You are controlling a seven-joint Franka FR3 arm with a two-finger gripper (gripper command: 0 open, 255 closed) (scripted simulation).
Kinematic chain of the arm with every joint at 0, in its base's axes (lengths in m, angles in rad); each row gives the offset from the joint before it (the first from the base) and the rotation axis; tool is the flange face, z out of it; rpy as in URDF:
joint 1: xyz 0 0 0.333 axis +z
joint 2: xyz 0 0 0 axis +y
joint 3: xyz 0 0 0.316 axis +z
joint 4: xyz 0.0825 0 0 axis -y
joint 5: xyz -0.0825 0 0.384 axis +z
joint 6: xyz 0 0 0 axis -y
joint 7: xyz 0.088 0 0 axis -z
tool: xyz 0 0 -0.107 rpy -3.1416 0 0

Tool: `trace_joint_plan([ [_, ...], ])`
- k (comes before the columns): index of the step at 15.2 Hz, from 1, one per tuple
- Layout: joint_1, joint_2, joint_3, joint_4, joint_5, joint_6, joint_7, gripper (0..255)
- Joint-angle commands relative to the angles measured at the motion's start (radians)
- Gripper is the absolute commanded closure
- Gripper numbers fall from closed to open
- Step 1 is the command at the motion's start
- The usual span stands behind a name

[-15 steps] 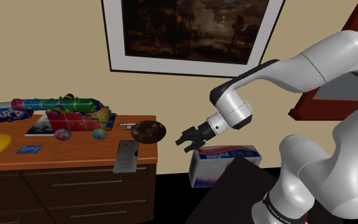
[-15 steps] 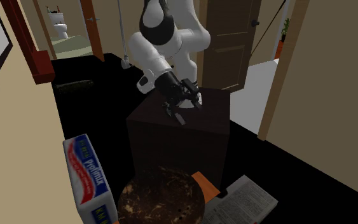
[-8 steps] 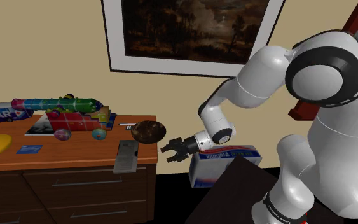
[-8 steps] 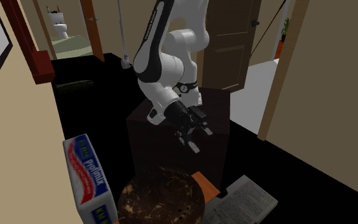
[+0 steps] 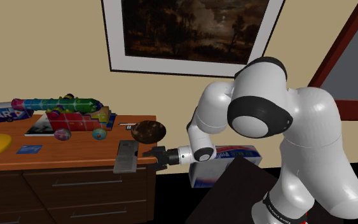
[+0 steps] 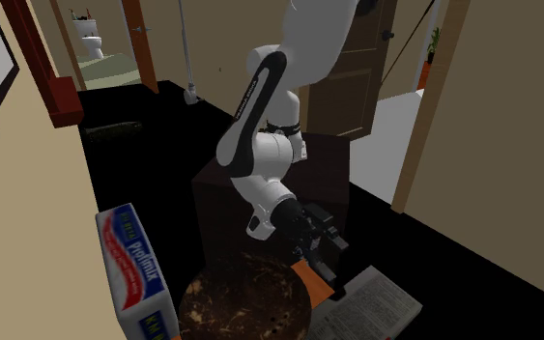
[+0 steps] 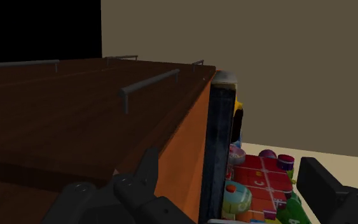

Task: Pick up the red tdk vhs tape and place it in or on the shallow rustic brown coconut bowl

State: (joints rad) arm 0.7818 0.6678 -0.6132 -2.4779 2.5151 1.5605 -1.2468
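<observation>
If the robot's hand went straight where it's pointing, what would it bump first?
Probably the dark grey tape at the corner of the dresser: the open hand points at its end, though depth is unclear.

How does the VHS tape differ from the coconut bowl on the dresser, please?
The tape is a flat grey rectangle; the bowl is round, shallow and speckled dark brown. The tape lies at the dresser's front edge, jutting over it, while the bowl sits farther back. The open gripper is beside the tape, apart from the bowl. Both rest near the dresser's end at the shoulder view's right.
</observation>
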Motion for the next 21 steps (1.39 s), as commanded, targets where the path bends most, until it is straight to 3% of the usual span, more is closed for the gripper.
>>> trace_joint_plan([
  [1, -0.013, 0.033, 0.031, 0.035, 0.040, -0.016, 0.009, 0],
  [7, 0.000, 0.062, 0.067, 0.119, 0.089, 0.046, 0.032, 0],
  [15, 0.021, 0.070, 0.049, 0.118, 0.099, 0.039, 0.042, 0],
  [16, 0.018, 0.072, 0.047, 0.115, 0.096, 0.034, 0.042, 255],
  [21, 0.012, 0.089, 0.053, 0.121, 0.100, 0.023, 0.039, 255],
])
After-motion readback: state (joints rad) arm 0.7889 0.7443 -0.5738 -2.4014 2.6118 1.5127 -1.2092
